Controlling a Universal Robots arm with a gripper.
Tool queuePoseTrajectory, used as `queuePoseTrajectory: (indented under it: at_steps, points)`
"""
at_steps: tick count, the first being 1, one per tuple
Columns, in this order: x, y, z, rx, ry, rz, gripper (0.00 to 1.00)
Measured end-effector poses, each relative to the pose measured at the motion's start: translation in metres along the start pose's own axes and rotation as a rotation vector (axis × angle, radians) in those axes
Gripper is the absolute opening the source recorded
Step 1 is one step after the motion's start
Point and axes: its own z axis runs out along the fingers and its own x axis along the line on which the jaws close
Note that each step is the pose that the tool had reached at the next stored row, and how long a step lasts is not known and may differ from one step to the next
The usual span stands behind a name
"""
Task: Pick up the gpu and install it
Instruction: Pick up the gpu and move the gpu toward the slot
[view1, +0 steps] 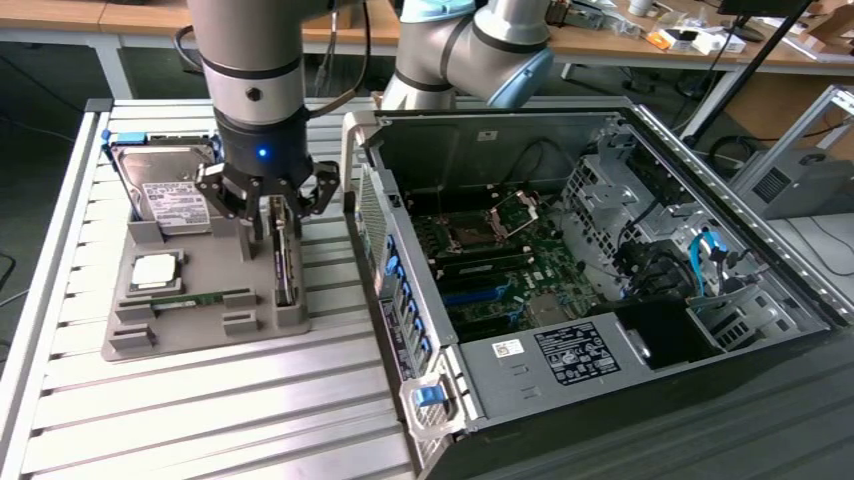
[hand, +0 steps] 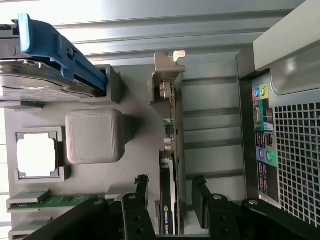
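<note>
Wrist view puts the matter plainly: the end effector has its two dark fingers spread apart, one on each side of the gpu, with a gap showing on both sides, so nothing is clamped or touched. The card stands on its edge in a slot of the grey tray, its silvery bracket at the end away from the fingers and its green-labelled part between them.

From the exterior view, the end effector hangs directly over the gpu, so the card lies straight below it rather than off to a side. The gpu's long axis runs along the tray edge that faces the open computer case, roughly parallel to the case's side wall, and the finger line crosses that axis squarely — the broad faces of the card are what the fingers would meet.

The tray sits on the slatted desk at the exterior view's left of the case. The hard drive and the memory stick sit in their own slots, clear of the fingers.
</note>
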Motion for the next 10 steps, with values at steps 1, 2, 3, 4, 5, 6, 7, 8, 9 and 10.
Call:
queuePoseTrajectory:
  at_steps: [1,2,3,4,5,6,7,8,9,10]
  points:
    - [0.000,0.0000,0.0010,0.0001,0.0000,0.000,0.48]
    - [0.000,0.0001,0.0027,0.0003,0.0001,0.000,0.48]
    - [0.000,0.0001,0.0041,0.0003,0.0000,0.000,0.48]
    - [0.000,0.0001,0.0058,0.0006,0.0001,0.000,0.48]
    - [0.001,0.0001,0.0069,0.0007,0.0000,0.000,0.48]
    - [0.001,0.0001,0.0084,0.0008,0.0000,0.000,0.48]
    - [0.001,0.0001,0.0103,0.0009,-0.0001,0.000,0.48]
    - [0.001,0.0001,0.0113,0.0009,-0.0001,0.000,0.48]
    - [0.001,0.0001,0.0123,0.0010,-0.0001,0.000,0.48]
    - [0.001,0.0001,0.0134,0.0011,-0.0001,0.000,0.48]
